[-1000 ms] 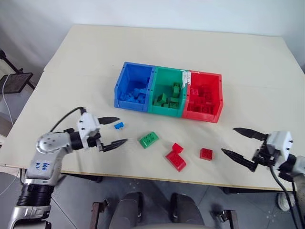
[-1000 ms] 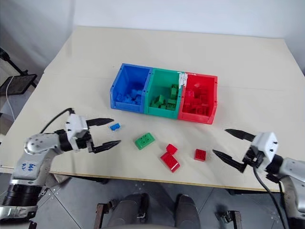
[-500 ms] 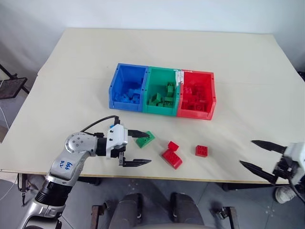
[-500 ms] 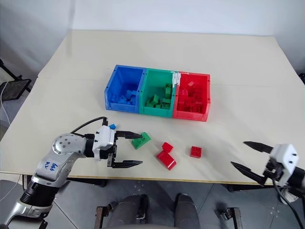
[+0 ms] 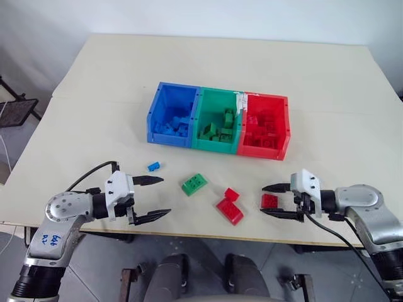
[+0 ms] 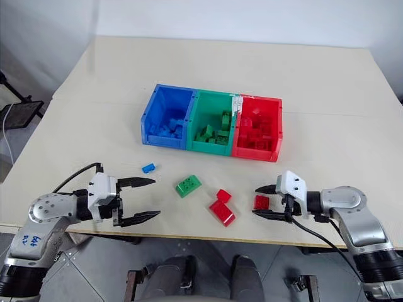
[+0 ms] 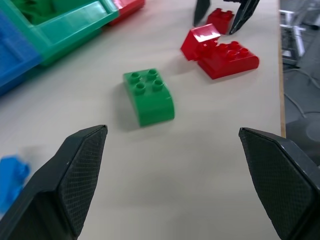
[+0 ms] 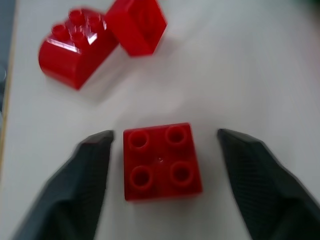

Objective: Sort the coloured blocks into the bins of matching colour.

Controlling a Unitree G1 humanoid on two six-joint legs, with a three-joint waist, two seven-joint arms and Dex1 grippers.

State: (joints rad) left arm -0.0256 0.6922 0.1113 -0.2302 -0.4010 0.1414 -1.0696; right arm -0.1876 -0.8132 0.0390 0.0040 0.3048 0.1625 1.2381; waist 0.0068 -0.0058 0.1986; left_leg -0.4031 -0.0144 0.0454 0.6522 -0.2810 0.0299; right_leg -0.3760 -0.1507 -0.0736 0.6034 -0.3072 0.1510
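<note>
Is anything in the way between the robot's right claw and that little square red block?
No. The right gripper has one finger on each side of the small red block, with just bare table in the gaps. The two other red blocks lie farther out, beyond the fingertips.

silver arms, white wrist blocks, black cables, black-fingered left claw (image 5: 153,198).

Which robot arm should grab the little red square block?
The right. Its gripper already has a finger on each side of the square red block, open and not yet touching it. The left gripper hangs far off, near the blue block and green block.
</note>
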